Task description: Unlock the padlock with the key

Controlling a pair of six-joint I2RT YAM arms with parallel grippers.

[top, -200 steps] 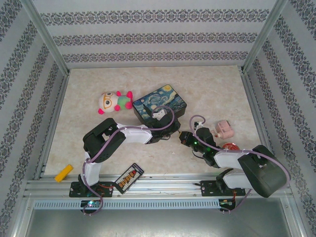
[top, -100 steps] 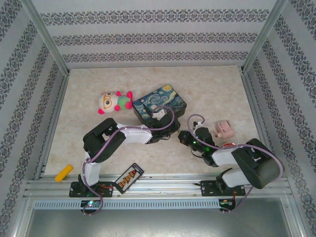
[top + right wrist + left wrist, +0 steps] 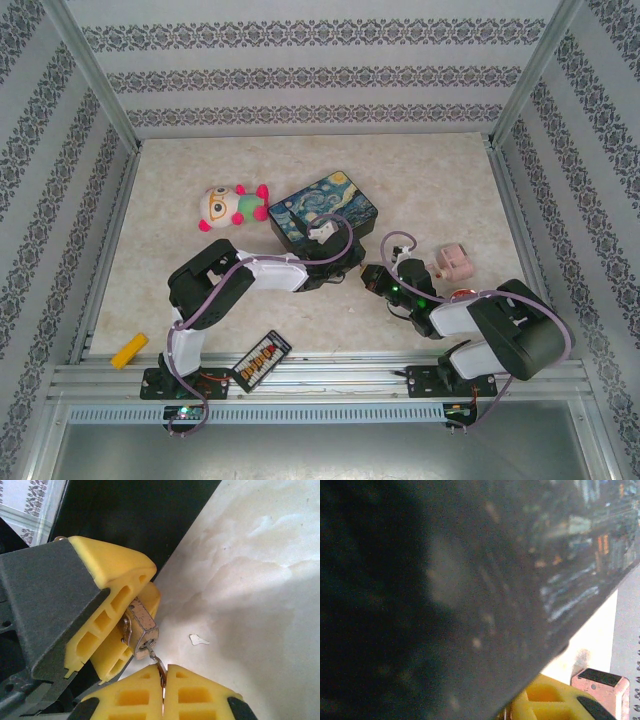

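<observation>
Slippage looks likely: left gripper (image 3: 125, 630) clamps the tiny, hard brass-coloured padlock (image 3: 143, 627) by its body, while right gripper (image 3: 163, 682), at six o'clock, pinches the thin, light, probably slick silvery metal key (image 3: 158, 667).

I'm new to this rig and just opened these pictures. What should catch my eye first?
Mid-table, the left end effector clamps a tiny brass padlock while the right end effector pinches the key, its tip at the keyhole. Just behind them sits a Starry Night tin box, a plush doll to its left.

A plush doll (image 3: 228, 206) lies beside the starry tin box (image 3: 325, 210), a yellow block (image 3: 129, 351) well apart.
</observation>
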